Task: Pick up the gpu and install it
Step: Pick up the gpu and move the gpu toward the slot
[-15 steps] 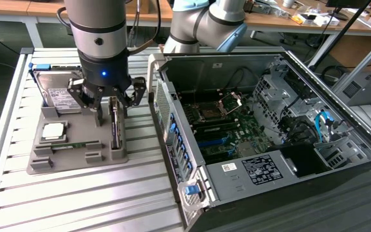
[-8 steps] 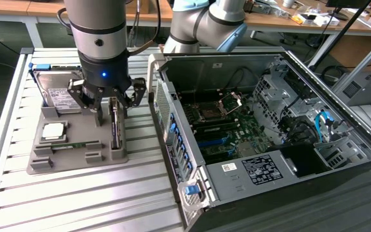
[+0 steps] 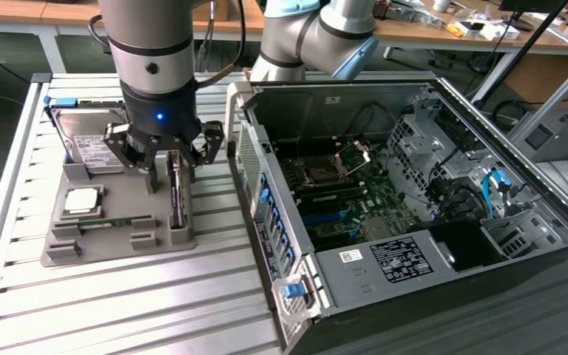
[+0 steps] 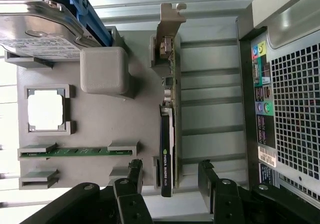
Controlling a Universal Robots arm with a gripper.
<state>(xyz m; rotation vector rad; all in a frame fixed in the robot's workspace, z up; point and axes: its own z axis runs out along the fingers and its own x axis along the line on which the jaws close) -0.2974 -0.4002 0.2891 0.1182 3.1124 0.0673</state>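
Slatted metal table point(image 3: 146, 296) carries a grey tray point(image 3: 126, 203) of parts beside the open computer case point(image 3: 363, 277). The gpu point(image 3: 177, 194) stands on its edge in a slot of the tray, probably so both faces can be reached. The gripper point(image 3: 171, 159) hangs over it, spread wide, one finger on each side, holding nothing.

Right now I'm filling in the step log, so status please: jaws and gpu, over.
Jaws open, either side of the gpu, not touching. Card stands on edge in the grey holder. Nothing between jaws and card.
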